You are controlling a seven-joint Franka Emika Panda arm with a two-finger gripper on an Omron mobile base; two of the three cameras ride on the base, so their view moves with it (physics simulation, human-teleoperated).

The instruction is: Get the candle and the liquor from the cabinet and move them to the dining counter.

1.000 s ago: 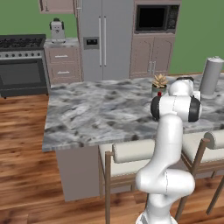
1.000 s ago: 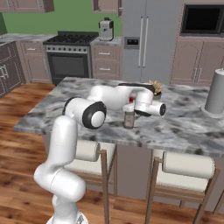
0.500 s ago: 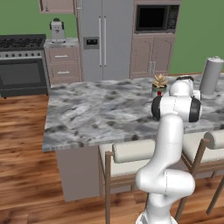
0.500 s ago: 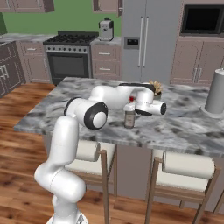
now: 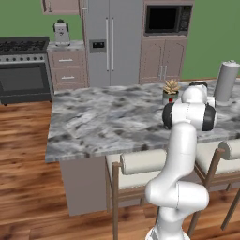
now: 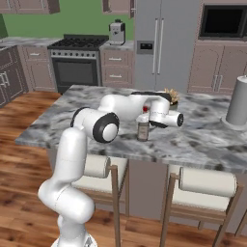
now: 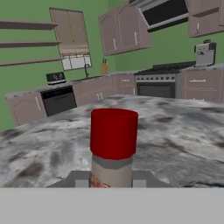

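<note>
The liquor [image 6: 143,129] is a small grey-brown bottle with a red cap [image 7: 113,132]. It stands upright on the marbled dining counter [image 6: 202,140] [image 5: 98,119], near its middle. My gripper [image 6: 144,116] [image 7: 111,180] reaches in from the side and is shut on the bottle's neck just under the cap. In the left base view my own arm hides all but the red cap of the bottle. The candle is out of view. A mauve-brown wall cabinet [image 5: 61,4] [image 6: 116,5] hangs at the far wall, above the coffee machine.
A potted succulent [image 6: 170,94] [image 5: 171,89] stands just behind the bottle. A tall grey cylinder roll [image 6: 238,100] [image 5: 226,82] is at the counter's right end. Cushioned stools [image 6: 207,181] [image 5: 140,164] line the near edge. Stove [image 5: 23,65] and fridge [image 5: 112,42] stand beyond.
</note>
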